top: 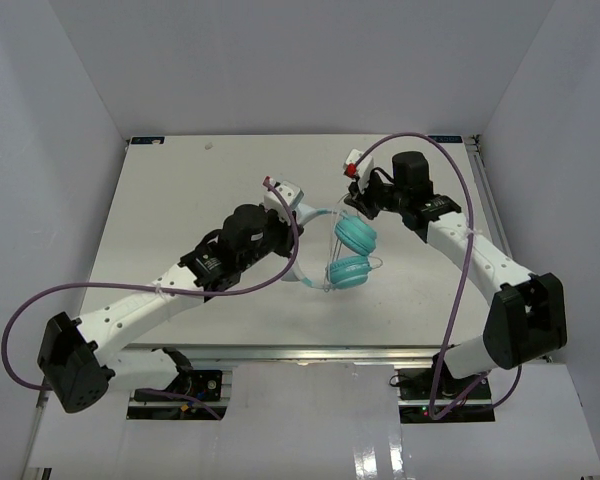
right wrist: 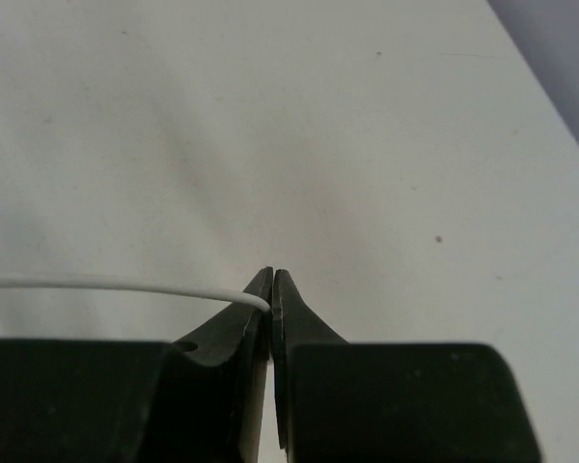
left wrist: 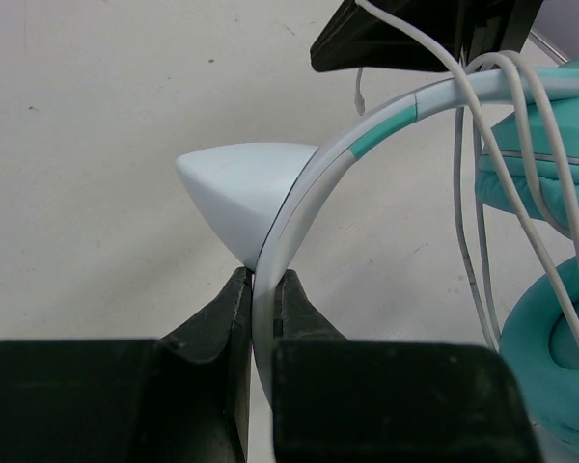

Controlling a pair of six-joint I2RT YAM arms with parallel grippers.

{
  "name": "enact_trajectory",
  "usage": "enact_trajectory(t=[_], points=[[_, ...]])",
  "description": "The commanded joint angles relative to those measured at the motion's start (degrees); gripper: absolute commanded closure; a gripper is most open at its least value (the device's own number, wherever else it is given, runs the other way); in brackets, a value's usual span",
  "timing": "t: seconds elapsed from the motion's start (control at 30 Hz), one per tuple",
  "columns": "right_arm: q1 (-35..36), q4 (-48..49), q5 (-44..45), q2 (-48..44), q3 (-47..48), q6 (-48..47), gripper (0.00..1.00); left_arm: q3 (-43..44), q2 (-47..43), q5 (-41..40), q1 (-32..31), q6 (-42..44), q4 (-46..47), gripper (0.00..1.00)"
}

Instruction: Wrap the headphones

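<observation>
- L gripper [left wrist: 262,280]: jaws pinched tight on the headband [left wrist: 318,183]. That's the thin pale white strip w/ a teal stripe, clamped edge-on btwn the two black fingers [left wrist: 222,318].
- From the pinch the band arcs up toward 1 o'clock in the left wrist view, then bends over toward 3 o'clock.
- Ear cups, both teal: one [left wrist: 545,178] at 3 o'clock, the other [left wrist: 550,367] at 4-5 o'clock. Both are partly cut off by the right edge of frame.
- Cord [left wrist: 468,231]: several thin white strands hang across the band & cups and run up toward 12-1 o'clock.
- R gripper [right wrist: 272,280]: jaws closed down to a sliver, nipping the cord right at the tips. In the right wrist view the cord leaves toward 9 o'clock, nearly straight, above the tabletop.
- Top view: the headphones [top: 352,252] sit near the table's centre, a bit to the right.
- The L gripper reaches them from approx 9-10 o'clock, the R gripper from approx 12-1 o'clock.
- In that view the cups are one right below the other, w/ loose cord loops around them.
- Can't tell if the cups touch the table [top: 180,200] or hang just off it.
- Purple cables [top: 90,288] loop off each arm, the left one passing across the headband in that view.
</observation>
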Motion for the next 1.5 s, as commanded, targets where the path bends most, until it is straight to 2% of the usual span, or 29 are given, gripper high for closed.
enact_trajectory(t=[0.0,0.1,0.17,0.43,0.67,0.8,1.0,1.23,1.47], points=[[-1.7,2.4,-13.3,8.3,0.6,12.5,0.92,0.3,0.2,-2.2,2.6,-3.3,8.6,1.0],[-2.2,2.5,-19.7,13.5,2.2,16.9,0.92,0.5,2.3,-3.0,5.1,-5.1,11.5,1.0],[-2.5,4.8,-23.5,16.5,2.4,22.3,0.92,0.7,4.6,-2.1,9.7,-6.9,13.6,1.0],[-2.5,14.7,-26.2,27.9,3.6,35.7,0.92,3.4,16.0,-0.3,18.9,-8.5,16.1,1.0],[-1.7,15.4,-29.7,41.6,12.9,45.9,0.92,6.1,25.8,3.0,23.6,-13.0,16.1,1.0],[-0.8,16.3,-29.4,43.8,14.0,48.9,0.92,7.3,29.3,5.0,25.8,-17.1,15.7,1.0],[-0.5,22.9,-30.2,44.9,12.5,56.5,0.92,7.8,32.1,9.2,28.5,-24.1,14.9,1.0],[-0.5,31.3,-29.4,46.8,10.1,67.9,0.91,12.4,37.1,8.8,29.3,-25.9,10.3,1.0],[-0.5,33.5,-25.4,47.1,7.4,71.8,0.86,17.1,42.1,8.3,29.5,-26.7,6.1,1.0]])
